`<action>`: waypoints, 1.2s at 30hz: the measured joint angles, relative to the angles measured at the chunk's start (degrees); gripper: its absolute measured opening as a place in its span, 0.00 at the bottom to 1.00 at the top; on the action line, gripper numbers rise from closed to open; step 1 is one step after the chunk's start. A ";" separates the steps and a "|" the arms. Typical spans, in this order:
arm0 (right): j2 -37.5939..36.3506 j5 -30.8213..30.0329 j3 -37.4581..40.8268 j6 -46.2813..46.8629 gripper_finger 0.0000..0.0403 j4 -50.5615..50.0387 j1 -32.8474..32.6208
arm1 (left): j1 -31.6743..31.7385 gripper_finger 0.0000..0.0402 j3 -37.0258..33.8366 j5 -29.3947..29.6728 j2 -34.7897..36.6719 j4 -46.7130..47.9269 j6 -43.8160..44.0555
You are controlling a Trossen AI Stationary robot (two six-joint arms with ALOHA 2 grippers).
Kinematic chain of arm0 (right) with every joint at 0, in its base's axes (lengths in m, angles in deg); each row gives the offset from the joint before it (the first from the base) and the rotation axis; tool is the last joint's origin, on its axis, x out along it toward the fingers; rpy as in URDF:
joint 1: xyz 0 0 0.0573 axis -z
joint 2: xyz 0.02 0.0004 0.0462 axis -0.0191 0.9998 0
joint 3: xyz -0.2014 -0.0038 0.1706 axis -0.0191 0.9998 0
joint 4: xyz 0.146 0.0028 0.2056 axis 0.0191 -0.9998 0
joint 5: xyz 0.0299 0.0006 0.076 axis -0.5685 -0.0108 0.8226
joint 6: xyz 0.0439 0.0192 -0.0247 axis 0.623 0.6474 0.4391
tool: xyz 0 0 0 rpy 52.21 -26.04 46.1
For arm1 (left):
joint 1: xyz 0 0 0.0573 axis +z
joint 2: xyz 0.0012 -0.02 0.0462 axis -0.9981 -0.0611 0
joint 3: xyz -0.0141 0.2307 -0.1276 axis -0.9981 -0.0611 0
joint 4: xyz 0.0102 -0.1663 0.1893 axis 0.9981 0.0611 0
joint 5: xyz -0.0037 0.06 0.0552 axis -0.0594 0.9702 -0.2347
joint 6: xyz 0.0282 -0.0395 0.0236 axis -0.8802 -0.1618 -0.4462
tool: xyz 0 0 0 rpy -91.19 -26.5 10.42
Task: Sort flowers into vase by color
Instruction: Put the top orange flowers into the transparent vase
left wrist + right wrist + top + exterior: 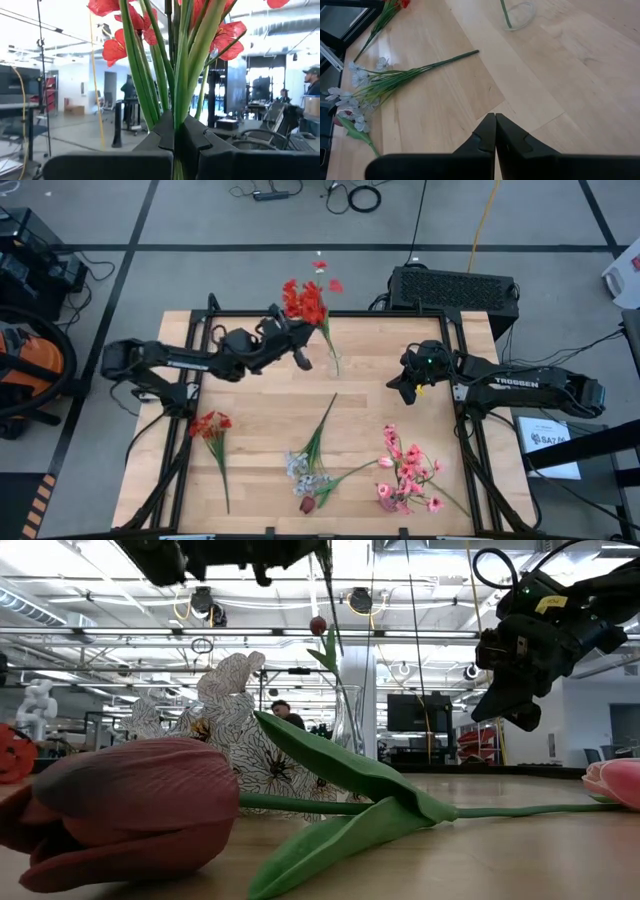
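My left gripper [308, 338] is raised over the table's far middle, shut on a bunch of red flowers [305, 302] with green stems. A separate flower's green stem [327, 345] runs down into the clear glass vase [333, 363]. On the table lie another red sprig [212, 425] at the left, a pale white-grey spray [305, 465], a dark maroon tulip [130, 805] near the front edge, and pink blossoms [405, 475] at the front right. My right gripper [405, 387] hovers shut right of the vase, holding nothing. My left gripper pinches the bundle of green stems [176, 107] between its two fingers, below the red blossoms [120, 47]. The fingers lie across the stems. The bunch is lifted clear of the table and leans with its blossoms toward the far edge.
A black box [455, 288] stands just beyond the table's far right corner. Bare wood lies between the vase and the flowers at the front. In the right wrist view the vase [517, 12] and the white spray [375, 85] show ahead of my right gripper [495, 132].
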 joint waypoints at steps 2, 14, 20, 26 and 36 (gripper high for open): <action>0.00 -0.01 0.00 -0.01 0.00 -0.02 0.00 | 0.72 0.01 0.00 -0.61 -2.13 -1.73 0.04; 0.00 0.23 0.00 0.64 0.00 -0.31 0.00 | 3.26 0.01 0.00 -0.91 -10.07 -3.06 2.55; 0.00 0.23 0.00 0.15 0.00 -0.37 0.00 | 3.21 0.10 0.00 -0.88 -12.84 -1.84 2.63; 0.00 0.21 0.00 0.00 0.00 -0.37 0.00 | 3.21 0.12 0.02 -0.88 -13.43 0.08 2.67; 0.00 0.19 0.00 -0.04 0.00 -0.34 0.00 | 3.23 0.13 0.02 -0.87 -13.48 5.02 4.47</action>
